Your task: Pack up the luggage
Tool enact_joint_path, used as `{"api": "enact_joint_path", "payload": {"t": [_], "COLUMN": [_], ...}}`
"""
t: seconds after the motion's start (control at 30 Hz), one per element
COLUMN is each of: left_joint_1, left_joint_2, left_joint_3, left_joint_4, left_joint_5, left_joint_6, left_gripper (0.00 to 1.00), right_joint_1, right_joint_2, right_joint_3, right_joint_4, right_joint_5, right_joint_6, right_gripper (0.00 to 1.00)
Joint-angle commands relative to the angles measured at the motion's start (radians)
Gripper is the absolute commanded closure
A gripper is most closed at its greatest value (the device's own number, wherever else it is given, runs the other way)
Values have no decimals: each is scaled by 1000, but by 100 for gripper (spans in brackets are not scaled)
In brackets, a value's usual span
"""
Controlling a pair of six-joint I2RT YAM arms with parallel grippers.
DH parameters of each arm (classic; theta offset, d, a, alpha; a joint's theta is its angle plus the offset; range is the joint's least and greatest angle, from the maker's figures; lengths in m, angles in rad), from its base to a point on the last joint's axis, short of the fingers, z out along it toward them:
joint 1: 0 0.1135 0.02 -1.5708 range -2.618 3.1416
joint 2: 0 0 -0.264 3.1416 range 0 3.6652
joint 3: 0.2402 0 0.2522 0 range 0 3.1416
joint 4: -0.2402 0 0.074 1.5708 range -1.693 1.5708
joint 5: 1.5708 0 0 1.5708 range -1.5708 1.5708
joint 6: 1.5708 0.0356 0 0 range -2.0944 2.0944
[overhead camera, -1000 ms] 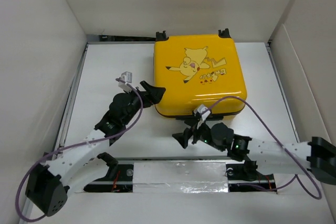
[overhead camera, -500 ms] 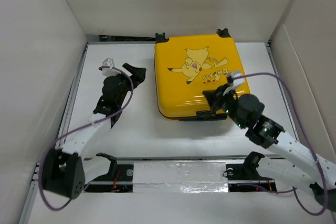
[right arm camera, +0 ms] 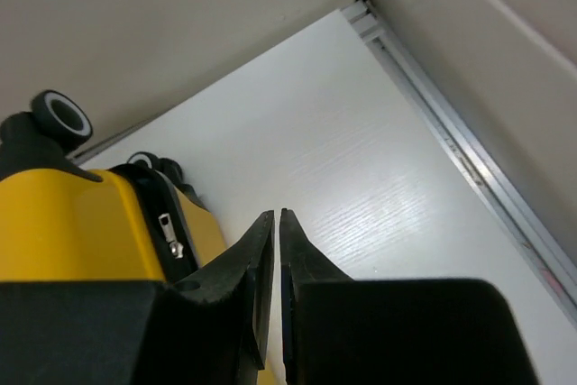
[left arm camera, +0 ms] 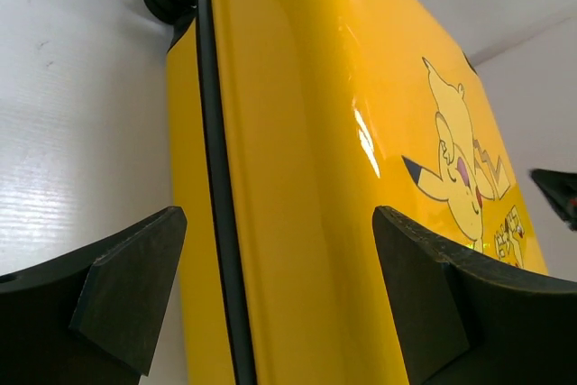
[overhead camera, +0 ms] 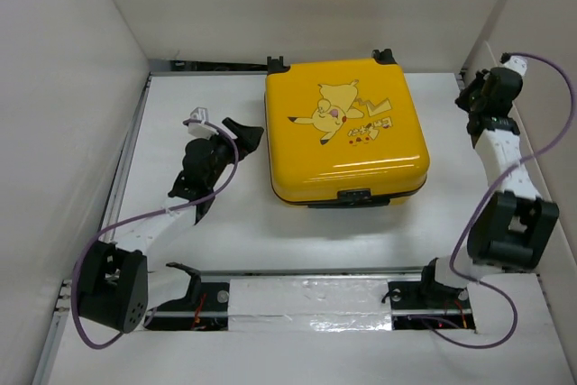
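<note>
The luggage (overhead camera: 347, 132) lies flat and zipped shut in the middle of the table, yellow shell and cartoon print facing up. My left gripper (overhead camera: 245, 132) hovers open just off its left side. In the left wrist view the yellow shell (left arm camera: 306, 178) and its black seam fill the space beyond the open left gripper (left arm camera: 275, 223), and nothing sits between the fingers. My right gripper (overhead camera: 471, 101) is raised at the far right by the wall. The right wrist view shows that gripper (right arm camera: 275, 215) shut on nothing, with the luggage's corner (right arm camera: 72, 223) and zipper pull (right arm camera: 169, 223) to its left.
White walls enclose the table on three sides. A metal rail (overhead camera: 135, 151) runs along the left edge and another (right arm camera: 451, 132) along the right. A taped strip (overhead camera: 306, 299) lies between the arm bases at the near edge. The luggage's black wheels (right arm camera: 61, 113) point to the back wall.
My right arm swung from the luggage's front edge, across its front right corner, out to the right wall, and its gripper went from open to shut. The left gripper drew back a little leftward.
</note>
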Motion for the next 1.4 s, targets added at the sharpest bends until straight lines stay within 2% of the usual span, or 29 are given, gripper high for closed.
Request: {"api": "enact_joint_path", "payload": {"t": [0.0, 0.13, 0.23, 0.47, 0.6, 0.63, 0.83, 0.9, 0.97, 1.0, 1.07, 1.1, 1.13, 1.23, 1.37], "left_joint_1": [-8, -8, -8, -8, -8, -8, -21, -44, -73, -94, -168, -183, -192, -193, -193], "left_joint_2": [-48, -37, -31, -75, -135, -146, -204, -196, -181, -178, -181, -190, -204, -288, -426], "left_joint_3": [-64, -99, -144, -240, -309, -318, -381, -386, -380, -363, -339, -316, -306, -285, -239], "left_joint_4": [90, 100, 129, 152, 150, 140, 188, 207, 230, 230, 200, 184, 157, 109, 6], "left_joint_5": [-19, -12, -5, 0, 0, 1, 69, 92, 87, 72, 9, -14, -32, -115, -248], "left_joint_6": [2, 11, 8, -15, -26, -27, -44, -55, -58, -53, -37, -20, -14, 14, 52], "left_gripper": [17, 18, 18, 20, 22, 22, 23, 23, 23, 23, 22, 22, 22, 21, 20], "right_joint_1": [17, 160, 207, 368, 485, 519, 562, 562, 562, 562, 550, 537, 528, 463, 344], "right_joint_2": [170, 336, 445, 609, 714, 740, 887, 886, 855, 840, 771, 734, 690, 495, 257], "right_joint_3": [118, 268, 324, 485, 629, 724, 1069, 1096, 1093, 1084, 1051, 980, 928, 715, 470], "right_joint_4": [-80, -184, -220, -338, -399, -444, -527, -522, -507, -502, -480, -457, -425, -248, -9], "right_joint_5": [-233, -281, -333, -413, -483, -512, -635, -631, -625, -620, -576, -553, -534, -516, -572], "right_joint_6": [-25, -91, -119, -240, -295, -301, -315, -283, -277, -277, -275, -272, -267, -206, -87], "right_gripper": [85, 80, 79, 77, 76, 76, 72, 68, 61, 53, 44, 35, 32, 24, 15]}}
